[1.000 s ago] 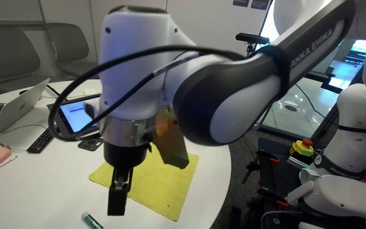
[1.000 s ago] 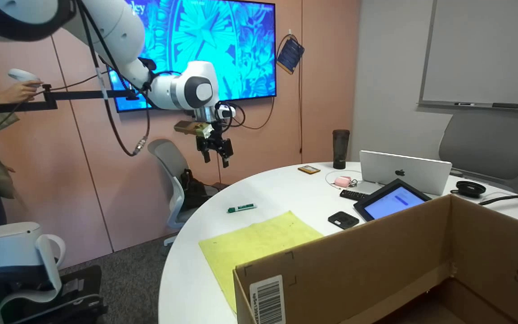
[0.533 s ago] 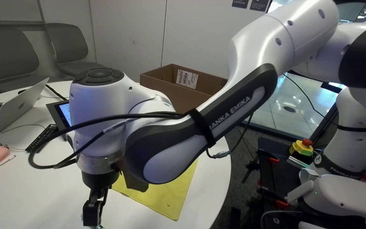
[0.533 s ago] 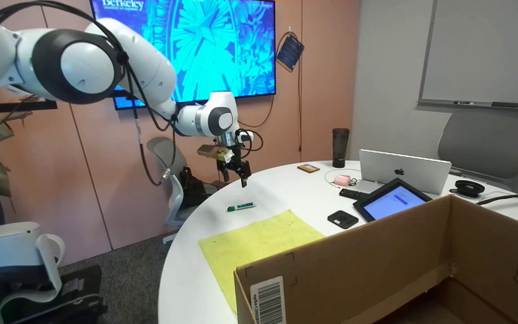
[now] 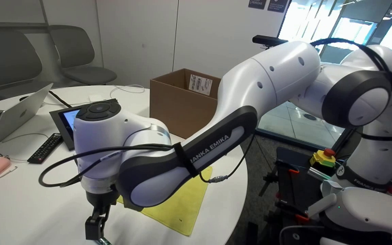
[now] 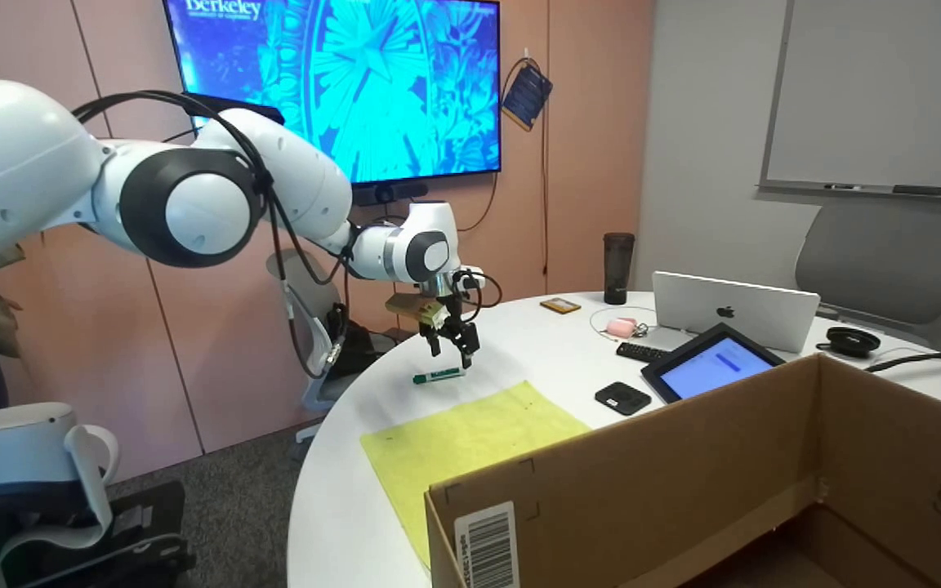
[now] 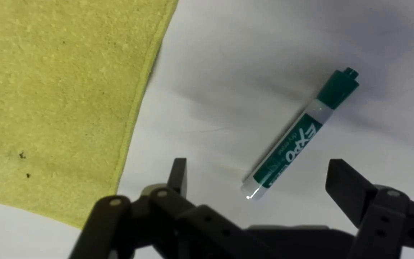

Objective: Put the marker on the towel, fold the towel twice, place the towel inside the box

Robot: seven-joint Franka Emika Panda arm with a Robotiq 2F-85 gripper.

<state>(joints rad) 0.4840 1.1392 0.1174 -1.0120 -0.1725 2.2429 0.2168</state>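
With jaws spread, I should ease the gripper (image 7: 258,173) toward wrist-view one o'clock, centring the marker (image 7: 297,138), height hard to judge.

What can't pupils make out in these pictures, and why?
Box floor, in an exterior view: partly below the bottom edge.
Towel, in an exterior view: partly behind the arm.
Marker, in an exterior view: one end behind the gripper.
Laptop screen, in both exterior views: facing away.

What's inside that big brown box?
Inside the box I can see brown walls, a white label stuck to one, and a bit of the bottom. The rest is hidden behind a side or out of the picture, so I can't tell what's there.
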